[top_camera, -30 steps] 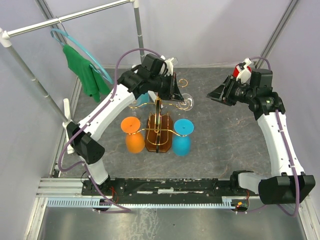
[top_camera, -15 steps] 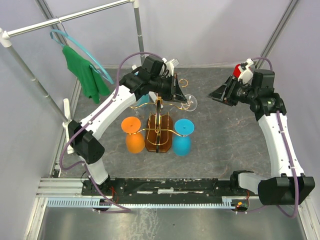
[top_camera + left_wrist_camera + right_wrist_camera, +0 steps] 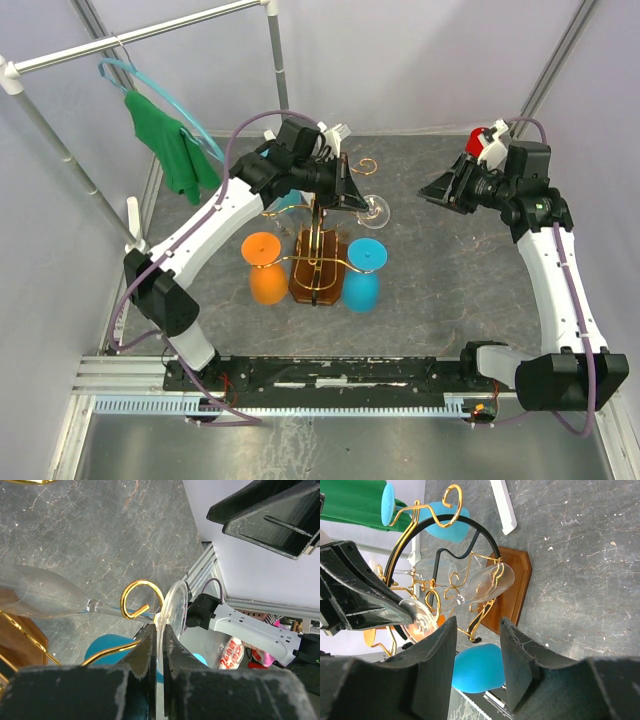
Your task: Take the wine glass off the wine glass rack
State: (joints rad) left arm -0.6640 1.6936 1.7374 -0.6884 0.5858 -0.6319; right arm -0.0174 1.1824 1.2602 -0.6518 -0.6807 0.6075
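Top view, grey marbled surface (image 3: 440,270) - green cloth (image 3: 170,145) at 10 o'clock, draped on a teal hanger (image 3: 160,90) on a white rail (image 3: 130,40). White strip (image 3: 133,222) at the 9 o'clock edge. Orange cup (image 3: 268,270) left of centre, disc foot up; blue cup (image 3: 363,275) at its 3 o'clock, second blue cup (image 3: 285,198) at its 12 - mostly hidden. Aluminium track (image 3: 110,375) at 6 o'clock.

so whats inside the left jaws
The foot of the clear wine glass, pinched edge-on beside a gold scroll of the wine glass rack. The jaws cover the foot's lower part.
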